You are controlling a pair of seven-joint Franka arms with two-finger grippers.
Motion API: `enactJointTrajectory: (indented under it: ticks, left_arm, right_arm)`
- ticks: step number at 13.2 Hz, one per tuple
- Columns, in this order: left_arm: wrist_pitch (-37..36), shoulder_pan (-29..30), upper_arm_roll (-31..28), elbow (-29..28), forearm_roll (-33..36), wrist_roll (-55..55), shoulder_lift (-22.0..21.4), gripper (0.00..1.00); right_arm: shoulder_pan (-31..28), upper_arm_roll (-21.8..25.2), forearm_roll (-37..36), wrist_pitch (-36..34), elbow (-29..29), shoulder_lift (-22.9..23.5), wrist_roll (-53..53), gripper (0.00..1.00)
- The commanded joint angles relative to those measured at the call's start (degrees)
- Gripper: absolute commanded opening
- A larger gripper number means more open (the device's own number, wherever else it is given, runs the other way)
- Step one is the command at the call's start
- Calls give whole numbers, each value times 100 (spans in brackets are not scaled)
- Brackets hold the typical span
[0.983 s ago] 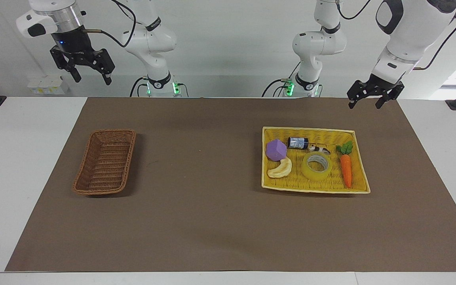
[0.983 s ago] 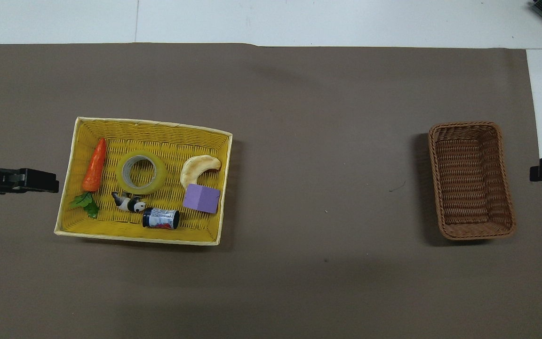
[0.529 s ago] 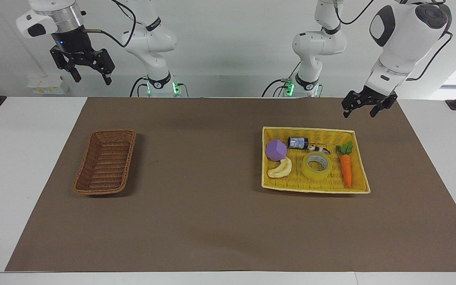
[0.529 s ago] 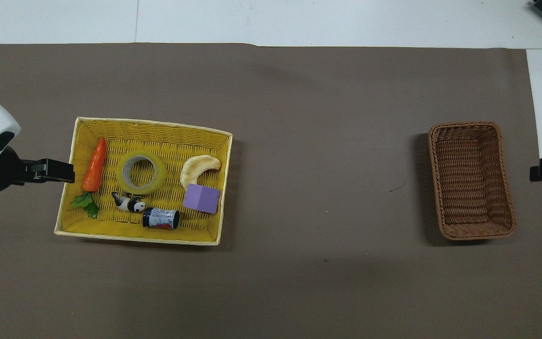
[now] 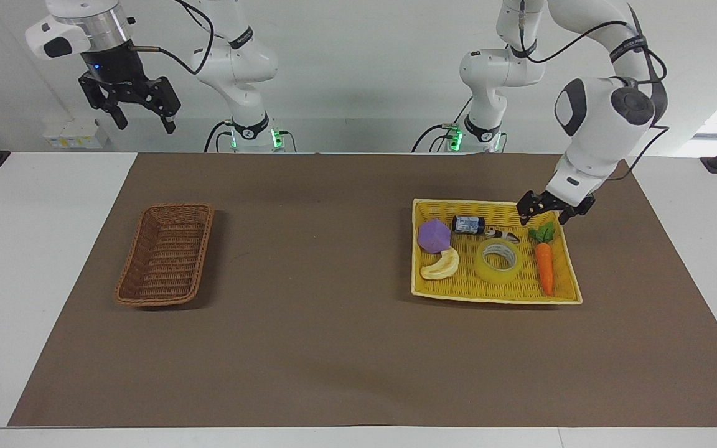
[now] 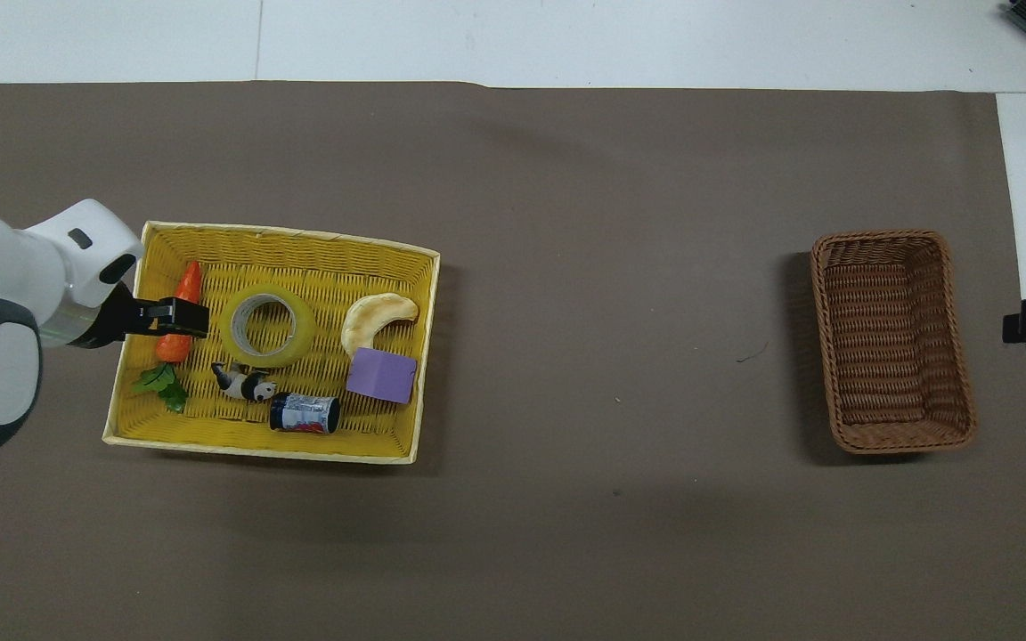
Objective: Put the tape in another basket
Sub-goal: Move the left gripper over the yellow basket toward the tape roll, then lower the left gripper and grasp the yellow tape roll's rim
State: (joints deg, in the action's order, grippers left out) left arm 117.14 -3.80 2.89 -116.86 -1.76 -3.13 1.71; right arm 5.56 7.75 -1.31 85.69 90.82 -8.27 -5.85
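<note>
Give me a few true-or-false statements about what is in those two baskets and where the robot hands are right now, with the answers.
1. The tape lies in the yellow tray. True.
2. The brown basket holds a carrot. False: it holds nothing; the carrot lies in the yellow tray beside the tape.
3. The left gripper hangs over the yellow tray, holding nothing. True.
4. The right gripper is closed on the tape. False: it waits, open, raised at the right arm's end of the table.
5. The tape stands on its edge. False: it lies flat, hole upward.
</note>
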Motion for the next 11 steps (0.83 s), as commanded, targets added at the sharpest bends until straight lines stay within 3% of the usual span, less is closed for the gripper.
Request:
enactJointTrajectory:
  ticks: [1, 2, 4, 6, 9, 10, 11]
  left_arm:
    - [947, -182, -78, -512, -17, -92, 311, 83]
    - [1238, -191, -69, -679, -8, -74, 364, 73]
    - [1582, -331, -69, -803, -26, -92, 549, 64]
    - [1654, -331, -69, -847, -52, -83, 541, 41]
    - [1715, -340, -69, -865, -70, -92, 575, 29]
    - [1759, -392, -69, -865, -70, -127, 663, 10]
    - [1690, -419, -69, -822, -70, -92, 681, 0]
  right_arm:
    - [-55, -28, -9, -96, -91, 45, 119, 100]
    - [-55, -28, -9, -96, -91, 45, 119, 100]
    - [-55, -28, -9, -96, -100, 45, 119, 100]
    - [-55, -28, -9, -96, -100, 45, 119, 100]
    - [-55, -28, -9, -96, -100, 45, 119, 100]
    - [-55, -28, -9, -96, -91, 45, 128, 100]
    - [-55, -28, -9, -96, -100, 45, 119, 100]
